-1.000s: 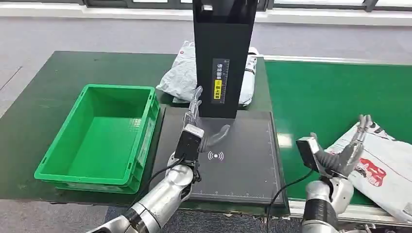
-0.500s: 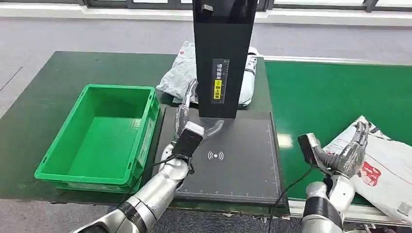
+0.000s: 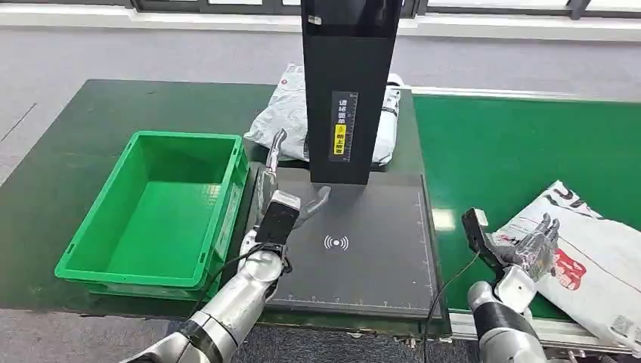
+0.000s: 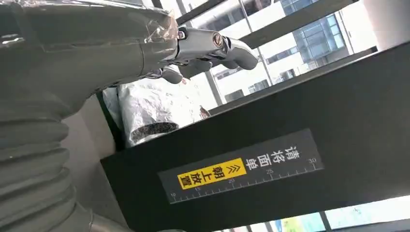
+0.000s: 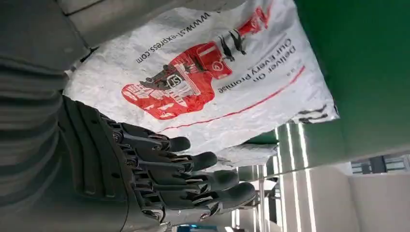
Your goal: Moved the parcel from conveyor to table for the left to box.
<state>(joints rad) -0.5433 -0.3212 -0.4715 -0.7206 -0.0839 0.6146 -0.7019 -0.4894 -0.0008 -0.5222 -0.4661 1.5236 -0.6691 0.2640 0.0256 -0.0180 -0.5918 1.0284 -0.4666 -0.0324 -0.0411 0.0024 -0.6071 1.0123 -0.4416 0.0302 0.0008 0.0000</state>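
Observation:
A white parcel (image 3: 597,261) with red print lies on the green conveyor (image 3: 521,144) at the right; it also shows in the right wrist view (image 5: 203,82). My right hand (image 3: 529,249) hovers at the parcel's near-left edge, fingers (image 5: 193,179) straight and apart, holding nothing. My left hand (image 3: 283,185) stands open over the black scanner pad (image 3: 355,249), fingers pointing up beside the black scanner post (image 3: 348,83). The green box (image 3: 151,212) sits empty on the table at the left. A second grey-white parcel (image 3: 291,113) lies behind the post, also seen past the left hand (image 4: 159,108).
The dark green table (image 3: 68,136) carries the box, pad and post. The post stands upright in the middle, between my two arms. A silver rail (image 3: 574,333) runs along the conveyor's near edge.
My left hand has shifted left and a little back over the pad. My right hand has dropped lower and its fingers have come down toward the parcel's edge.

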